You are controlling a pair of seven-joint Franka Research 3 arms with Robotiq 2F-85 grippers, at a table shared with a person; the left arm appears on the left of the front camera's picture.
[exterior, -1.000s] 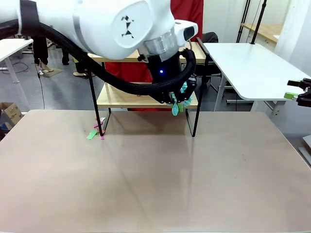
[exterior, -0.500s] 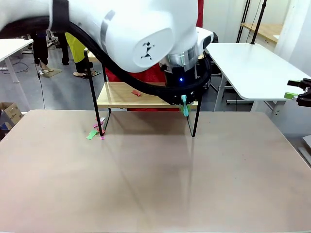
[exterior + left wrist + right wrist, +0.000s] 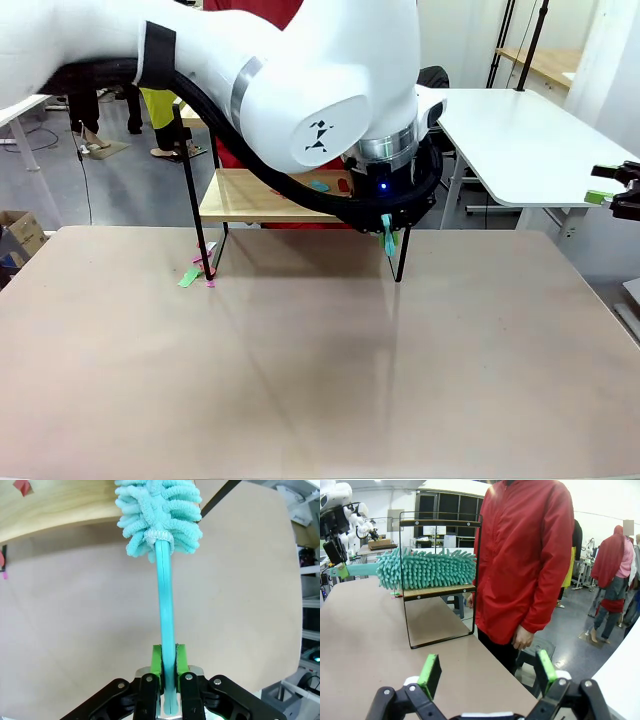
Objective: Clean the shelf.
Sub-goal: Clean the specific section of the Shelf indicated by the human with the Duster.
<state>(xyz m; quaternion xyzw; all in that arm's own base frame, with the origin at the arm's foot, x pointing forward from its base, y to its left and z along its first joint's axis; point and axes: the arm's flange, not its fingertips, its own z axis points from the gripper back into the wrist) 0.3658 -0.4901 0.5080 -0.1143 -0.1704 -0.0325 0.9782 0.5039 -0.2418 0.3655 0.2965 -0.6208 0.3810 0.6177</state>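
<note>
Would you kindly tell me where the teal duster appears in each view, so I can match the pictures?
Front view: the duster pokes out under the left arm's wrist, beside the shelf's near right leg.
Left wrist view: duster down the centre, handle clamped in the left gripper, head at the top edge.
Right wrist view: duster upper left, lying along the shelf's lower board.
Shared landmark: the shelf's light wooden lower board.
</note>
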